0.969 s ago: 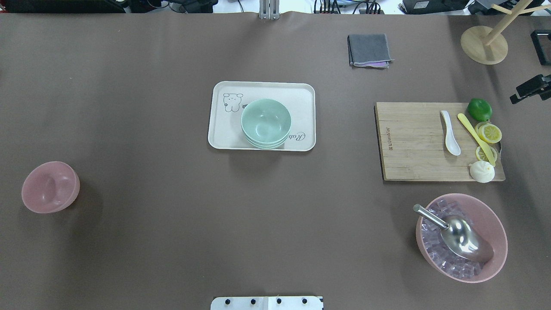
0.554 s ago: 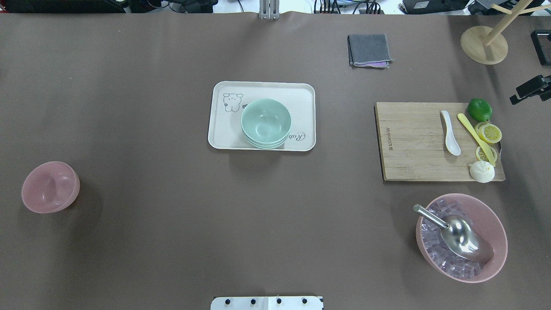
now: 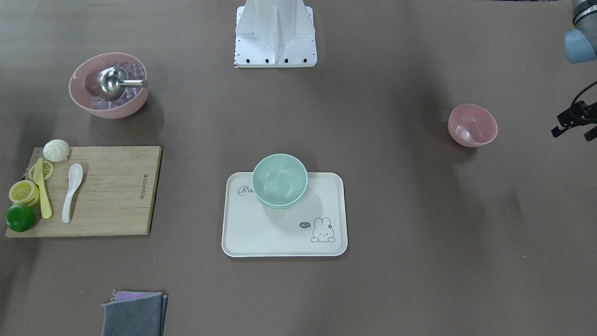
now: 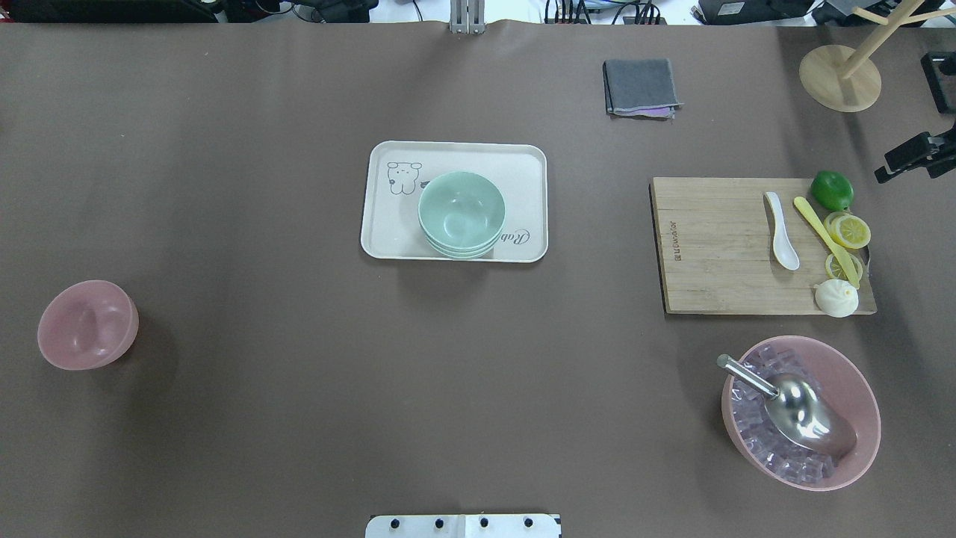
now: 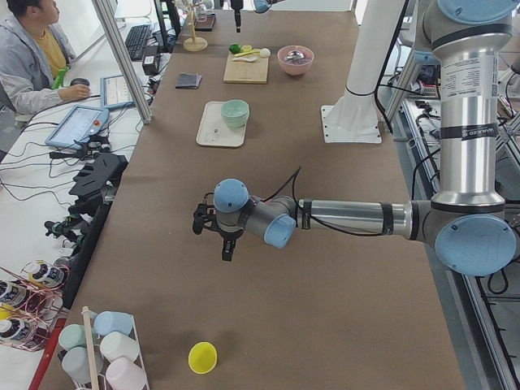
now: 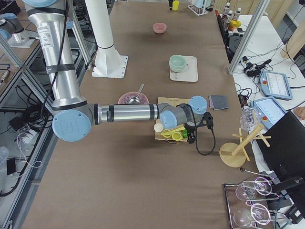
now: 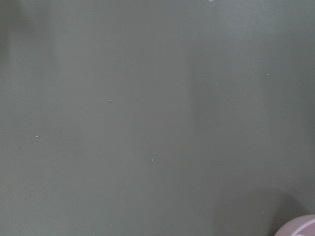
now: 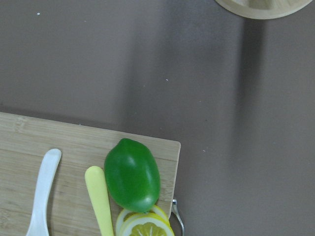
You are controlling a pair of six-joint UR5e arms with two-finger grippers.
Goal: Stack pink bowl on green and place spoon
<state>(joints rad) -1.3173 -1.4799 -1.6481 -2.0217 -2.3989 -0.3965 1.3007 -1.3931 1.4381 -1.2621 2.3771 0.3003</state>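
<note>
Nothing is held yet, so the step in hand is the first pick, and I'd start with the small empty pink plastic bowl point(image 4: 87, 324). In the overhead view it sits upright on the brown table at about 8 o'clock, well apart from everything else. The left gripper point(image 5: 213, 236) hangs beside it. The left wrist view catches only a sliver of pink rim at its 5 o'clock corner, and those jaws stand open. The right gripper point(image 6: 199, 128) hovers off the far corner of the wooden cutting board point(image 4: 717, 246). Its fingers don't show in its own camera either, but they are open.

The target is the stack of mint-green bowls point(image 4: 461, 214) on the cream rectangular tray point(image 4: 388, 224), near 12 o'clock of centre. To do this well I'd bring the left wrist over the pink bowl's rim, pinch one wall, lift straight up and lower it centred onto the stack.

The white ceramic spoon point(image 4: 780, 229) lies on the board at 3 o'clock, just beside a yellow plastic utensil point(image 4: 825, 239) and near a green lime point(image 8: 132, 175). I'd take its handle, not the yellow one. The large pink bowl of ice cubes point(image 4: 851, 373) at 4 o'clock, with a steel scoop point(image 4: 803, 411) in it, is a decoy.
</note>
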